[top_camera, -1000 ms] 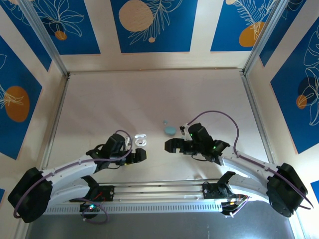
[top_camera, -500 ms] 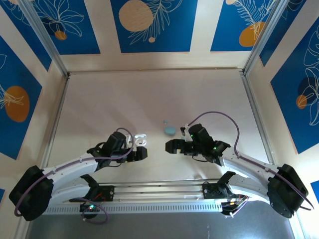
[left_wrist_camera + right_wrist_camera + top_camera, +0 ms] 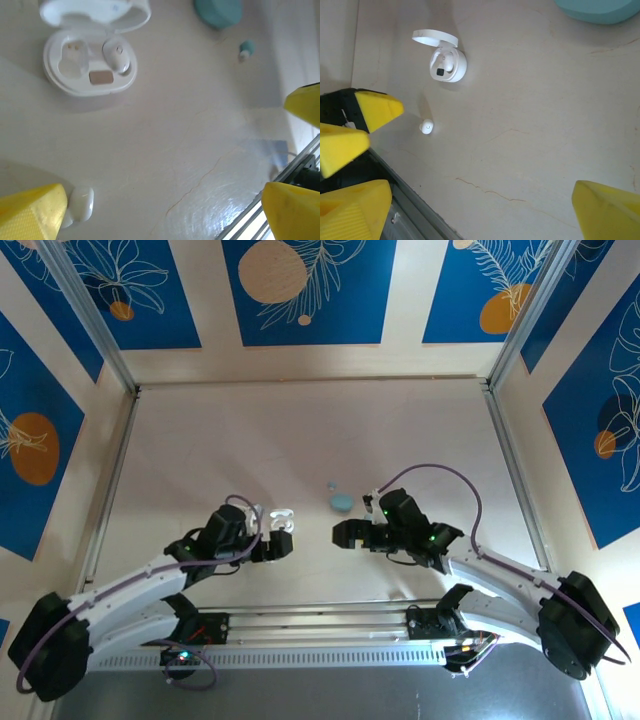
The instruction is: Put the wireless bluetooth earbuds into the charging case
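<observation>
The white charging case lies open with its lid folded back. One white earbud sits in its right well; the left well is empty. A loose white earbud lies on the table, below my left gripper's left finger. My left gripper is open just near of the case. A closed teal case and a tiny pale blue earbud lie further back. My right gripper is open and empty, hovering near the teal case.
The pale tabletop has thin cracks. A metal rail runs along the near edge between the arm bases. Aluminium posts and patterned blue walls enclose the table on three sides.
My left gripper has crept slightly away from the bases toward the white case, with its arm stretching out. The right arm has stayed put.
</observation>
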Robot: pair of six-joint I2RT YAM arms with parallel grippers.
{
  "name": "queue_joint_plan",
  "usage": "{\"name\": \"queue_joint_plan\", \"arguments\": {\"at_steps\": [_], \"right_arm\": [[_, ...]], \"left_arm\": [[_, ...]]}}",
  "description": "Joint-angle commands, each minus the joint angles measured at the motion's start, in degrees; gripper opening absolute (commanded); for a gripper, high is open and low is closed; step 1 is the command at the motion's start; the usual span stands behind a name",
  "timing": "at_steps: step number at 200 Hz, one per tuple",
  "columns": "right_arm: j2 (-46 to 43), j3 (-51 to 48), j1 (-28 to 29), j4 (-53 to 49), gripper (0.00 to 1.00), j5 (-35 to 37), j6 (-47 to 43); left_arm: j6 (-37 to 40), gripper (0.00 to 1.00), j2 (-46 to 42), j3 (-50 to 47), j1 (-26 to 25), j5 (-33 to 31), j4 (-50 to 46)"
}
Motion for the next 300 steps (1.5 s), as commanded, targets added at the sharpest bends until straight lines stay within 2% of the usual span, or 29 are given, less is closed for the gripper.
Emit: {"name": "queue_joint_plan", "arguments": {"at_steps": [1, 25, 43, 79, 104, 161, 205, 226, 262, 282, 300], "right_arm": [[-2.1, -0.4, -0.2, -1.2, 0.94, -1.6, 1.0], [-3.5, -0.3, -0.1, -2.0, 1.0, -1.8, 1.5], [-4.5, -0.2, -0.1, -2.5, 0.99, -1.7, 1.9], [-5.4, 0.0, 0.4, -2.4, 0.99, -1.5, 3.3], [-6.1, -0.2, 1.1, -2.1, 0.99, 0.0, 4.0], [-4.4, -1.3, 5.6, 4.1, 0.99, 4.9, 10.1], [1.8, 3.9, 13.6, 4.1, 0.99, 13.4, 9.6], [6.3, 6.7, 14.3, 4.7, 1.0, 11.7, 11.6], [17.3, 10.7, 15.1, 9.8, 0.79, 6.1, 15.1], [21.8, 12.0, 15.9, 12.3, 0.68, 5.3, 18.6], [25.0, 13.6, 16.9, 13.0, 0.55, 5.5, 20.8]], "left_arm": [[3.1, 1.0, -6.5, 1.7, -0.7, -5.9, -5.8], [5.3, 1.0, -15.2, 1.5, -0.6, -11.4, -9.8], [7.5, 1.0, -21.6, 0.6, -0.7, -15.5, -10.8], [11.1, 1.0, -32.7, -4.9, -0.6, -20.3, -6.8], [12.7, 1.0, -37.0, -8.9, -0.6, -22.6, -3.0], [13.1, 1.0, -32.8, -9.9, -0.5, -24.4, 0.1], [13.0, 1.0, -29.1, -8.8, 0.0, -22.2, 1.4], [12.3, 1.0, -28.7, -8.6, 0.3, -21.4, 1.1], [10.4, 1.0, -28.3, -8.5, 4.0, -15.7, 1.4], [8.8, 1.0, -28.6, -8.8, 8.2, -11.2, 1.4], [6.7, 1.0, -29.2, -9.7, 13.2, -5.9, 1.8]]}}
